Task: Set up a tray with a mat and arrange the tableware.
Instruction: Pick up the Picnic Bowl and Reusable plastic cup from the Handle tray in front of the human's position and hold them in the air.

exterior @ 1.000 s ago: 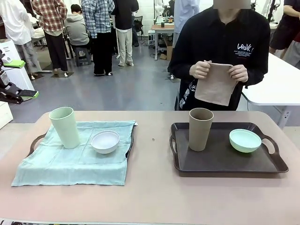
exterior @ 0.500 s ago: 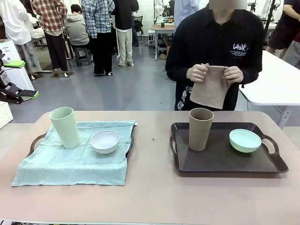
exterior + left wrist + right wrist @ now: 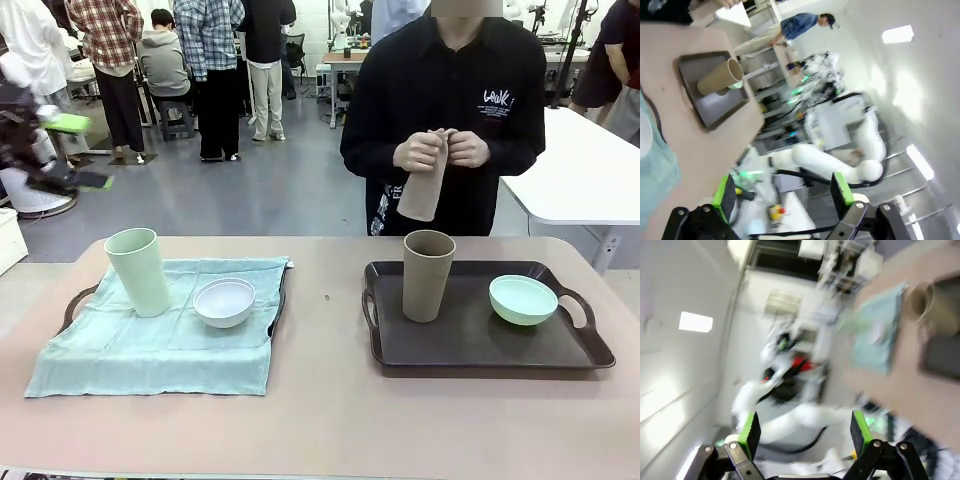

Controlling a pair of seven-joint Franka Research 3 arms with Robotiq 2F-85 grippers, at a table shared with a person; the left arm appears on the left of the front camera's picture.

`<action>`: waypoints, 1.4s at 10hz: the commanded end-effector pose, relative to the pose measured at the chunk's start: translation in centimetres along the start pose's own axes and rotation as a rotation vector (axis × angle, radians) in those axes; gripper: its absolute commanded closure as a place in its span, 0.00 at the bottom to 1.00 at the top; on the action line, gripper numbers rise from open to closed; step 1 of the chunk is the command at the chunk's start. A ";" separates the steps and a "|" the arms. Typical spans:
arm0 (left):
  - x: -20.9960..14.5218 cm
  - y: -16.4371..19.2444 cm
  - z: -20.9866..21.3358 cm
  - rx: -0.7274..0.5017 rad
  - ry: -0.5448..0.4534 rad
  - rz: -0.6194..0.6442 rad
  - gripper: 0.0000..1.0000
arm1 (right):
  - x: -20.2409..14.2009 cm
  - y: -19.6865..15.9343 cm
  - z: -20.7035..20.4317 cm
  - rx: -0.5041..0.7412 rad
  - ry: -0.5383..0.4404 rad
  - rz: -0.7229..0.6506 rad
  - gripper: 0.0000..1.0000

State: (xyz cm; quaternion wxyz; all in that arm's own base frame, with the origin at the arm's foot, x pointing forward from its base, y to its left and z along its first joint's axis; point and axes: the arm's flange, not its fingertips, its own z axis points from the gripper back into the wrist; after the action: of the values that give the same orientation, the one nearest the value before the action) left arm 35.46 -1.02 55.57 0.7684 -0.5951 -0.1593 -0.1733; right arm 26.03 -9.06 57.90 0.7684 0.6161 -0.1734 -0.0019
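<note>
- Far beyond left gripper (image 3: 782,192) (jaws wide, empty), tan cup (image 3: 717,80) stands on a bare tray (image 3: 715,107), probably awaiting the person's folded mat (image 3: 422,190).
- Right gripper (image 3: 805,430) gapes empty too.

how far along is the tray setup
Done: the left tray has its teal mat, with the pale green cup and white bowl on it. In hand: the person's hands hold a bunched tan cloth. Left: the dark tray carries the tan cup and mint bowl with no mat underneath.
</note>
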 end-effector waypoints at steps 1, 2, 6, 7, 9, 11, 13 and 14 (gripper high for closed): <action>3.8 -1.7 -7.3 0.191 0.085 -0.213 0.00 | 2.6 2.4 -2.4 -0.366 -0.049 0.088 0.05; 4.9 -1.0 -11.4 0.273 0.178 -0.290 0.00 | 4.1 1.9 -3.3 -0.546 -0.034 0.134 0.05; 4.2 3.1 -22.6 0.780 0.383 -1.024 0.00 | 4.7 -2.6 -5.5 -1.016 0.075 0.150 0.05; 4.5 0.0 -20.4 0.447 0.377 -0.585 0.00 | 5.2 0.3 -4.8 -0.834 -0.012 0.232 0.05; 4.5 0.0 -20.4 0.447 0.377 -0.585 0.00 | 5.2 0.3 -4.8 -0.834 -0.012 0.232 0.05; 6.2 2.5 -23.4 0.498 0.411 -0.781 0.00 | 7.3 -2.3 -6.3 -1.008 -0.004 0.188 0.05; 8.7 4.3 -28.4 0.399 0.475 -0.946 0.00 | 9.3 -4.0 -10.3 -1.129 -0.018 0.167 0.05; 9.6 5.0 -30.8 0.409 0.525 -1.037 0.00 | 10.3 -5.3 -12.0 -1.203 -0.020 0.148 0.05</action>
State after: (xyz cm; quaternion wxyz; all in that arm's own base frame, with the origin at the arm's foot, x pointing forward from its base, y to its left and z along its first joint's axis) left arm 45.10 -28.90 48.62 0.7271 -0.2392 -0.2507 -0.5927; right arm 38.14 -2.46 54.31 0.9719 0.0996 -0.2118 -0.0251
